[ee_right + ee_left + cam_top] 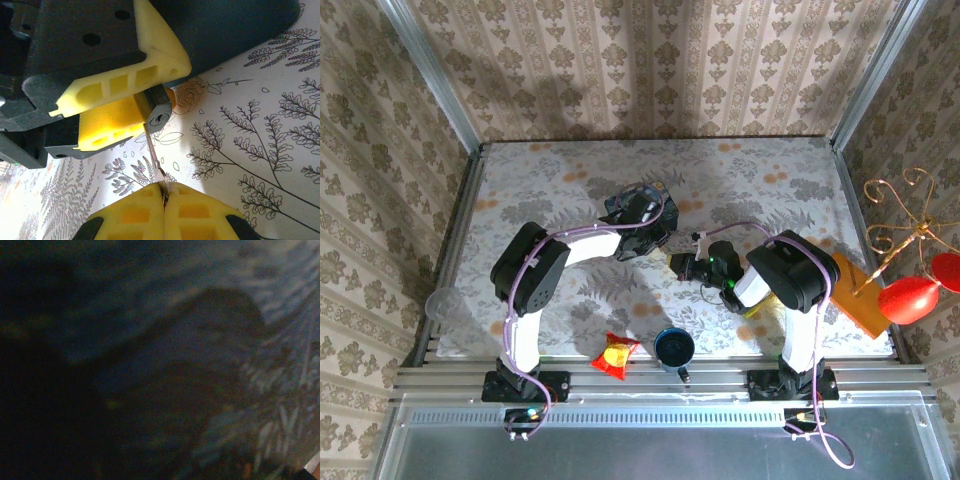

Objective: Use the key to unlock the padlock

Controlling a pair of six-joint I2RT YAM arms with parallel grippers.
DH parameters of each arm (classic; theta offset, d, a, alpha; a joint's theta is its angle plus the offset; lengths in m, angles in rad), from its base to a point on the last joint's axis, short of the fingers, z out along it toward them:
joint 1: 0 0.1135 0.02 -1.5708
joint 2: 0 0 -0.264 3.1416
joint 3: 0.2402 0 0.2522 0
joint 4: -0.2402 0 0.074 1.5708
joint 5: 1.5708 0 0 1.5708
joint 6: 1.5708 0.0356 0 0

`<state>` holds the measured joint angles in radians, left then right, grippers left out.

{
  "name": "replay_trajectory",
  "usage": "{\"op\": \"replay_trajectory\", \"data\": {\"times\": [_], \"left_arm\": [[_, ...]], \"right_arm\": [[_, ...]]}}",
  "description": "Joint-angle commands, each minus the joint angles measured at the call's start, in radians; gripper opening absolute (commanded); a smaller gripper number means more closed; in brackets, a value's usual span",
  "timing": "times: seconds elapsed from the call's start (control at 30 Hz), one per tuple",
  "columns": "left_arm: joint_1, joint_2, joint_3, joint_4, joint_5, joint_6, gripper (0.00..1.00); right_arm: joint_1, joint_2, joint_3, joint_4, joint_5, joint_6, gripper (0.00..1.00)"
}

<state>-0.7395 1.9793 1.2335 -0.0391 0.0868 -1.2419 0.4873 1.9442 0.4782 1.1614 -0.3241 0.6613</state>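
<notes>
Yellow fingers point(155, 50) of the left gripper point(154, 100) are clamped on the padlock point(159, 112), a small dark block held just above the table point(260, 150) with its round keyhole face turned toward the right wrist camera. A bit of orange shows just behind it. Below, the right gripper point(164, 192) has its two yellow fingertips pressed together on the key point(154, 150). The key's thin silvery blade rises from between them to the lower edge of the padlock, just beside the keyhole, and whether the tip has entered cannot be told. A dark blue tin point(235, 30) lies close behind the left gripper, resting on the fern-printed cloth. The left wrist view is a dim, blurred blue surface very near the lens. From above, both arms reach toward the middle of the table and meet there, with the tin just beyond the left wrist. Near the front edge lie a red and yellow packet point(616, 355) and a blue cup point(674, 348), close together between the two bases. An orange board point(858, 300) with a gold wire stand point(905, 225) sits at the right edge.
</notes>
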Motion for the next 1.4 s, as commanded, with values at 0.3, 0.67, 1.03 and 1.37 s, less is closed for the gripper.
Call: {"op": "replay_trajectory", "data": {"times": [0.3,0.67,1.03,1.37], "left_arm": [[0.016,-0.115,-0.057,0.043,0.1,-0.028,0.02],[-0.001,-0.155,-0.069,0.039,0.117,-0.047,0.02],[-0.017,-0.158,-0.07,0.05,0.135,-0.062,0.02],[-0.021,-0.184,-0.085,0.066,0.142,-0.067,0.02]], "right_arm": [[0.006,-0.062,-0.067,-0.005,-0.026,-0.045,0.0],[0.006,-0.102,-0.165,0.129,-0.056,-0.017,0.0],[-0.004,-0.238,-0.178,0.047,-0.046,-0.083,0.0],[-0.018,-0.292,-0.152,-0.058,-0.026,-0.083,0.0]]}}
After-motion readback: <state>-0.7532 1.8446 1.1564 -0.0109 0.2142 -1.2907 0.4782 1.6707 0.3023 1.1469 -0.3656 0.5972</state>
